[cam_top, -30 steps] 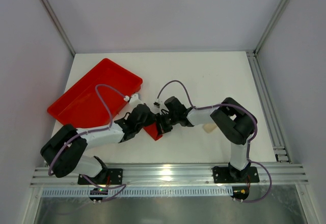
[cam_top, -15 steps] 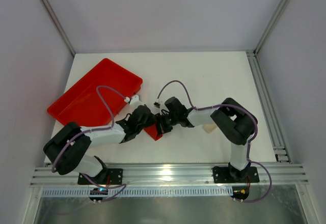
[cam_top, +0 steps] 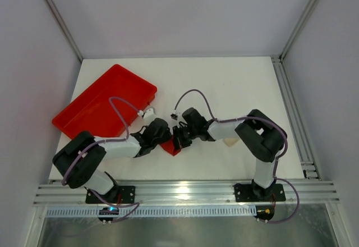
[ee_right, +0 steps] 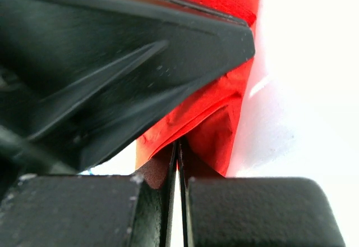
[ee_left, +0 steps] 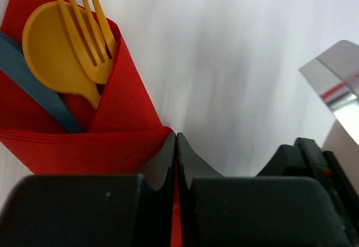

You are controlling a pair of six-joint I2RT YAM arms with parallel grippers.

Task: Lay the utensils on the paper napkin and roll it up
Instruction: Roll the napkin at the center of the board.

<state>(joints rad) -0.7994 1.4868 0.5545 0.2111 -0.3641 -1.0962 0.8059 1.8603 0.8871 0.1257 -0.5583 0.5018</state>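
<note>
The red paper napkin [ee_left: 124, 109] is folded around a yellow spoon [ee_left: 50, 53], a yellow fork [ee_left: 92, 31] and a grey-blue knife [ee_left: 33, 87], whose heads stick out of its open end. In the top view the napkin [cam_top: 171, 147] lies on the white table between both grippers and is mostly hidden by them. My left gripper [ee_left: 176, 137] is shut on a fold of the napkin; red paper shows between its jaws. My right gripper [ee_right: 179, 144] is shut on the napkin's [ee_right: 224, 118] opposite edge. The two grippers [cam_top: 164, 138] [cam_top: 178, 139] almost touch.
A large red plastic tray [cam_top: 134, 79] stands at the back left, apart from the napkin. A small pale object [cam_top: 230, 141] lies by the right forearm. Aluminium rails run along the near edge and the right side. The left gripper's black body [ee_right: 112, 56] covers the upper left of the right wrist view.
My left arm has swung its elbow right and its gripper has slid a little toward the near edge, still on the napkin. The right gripper has barely moved.
</note>
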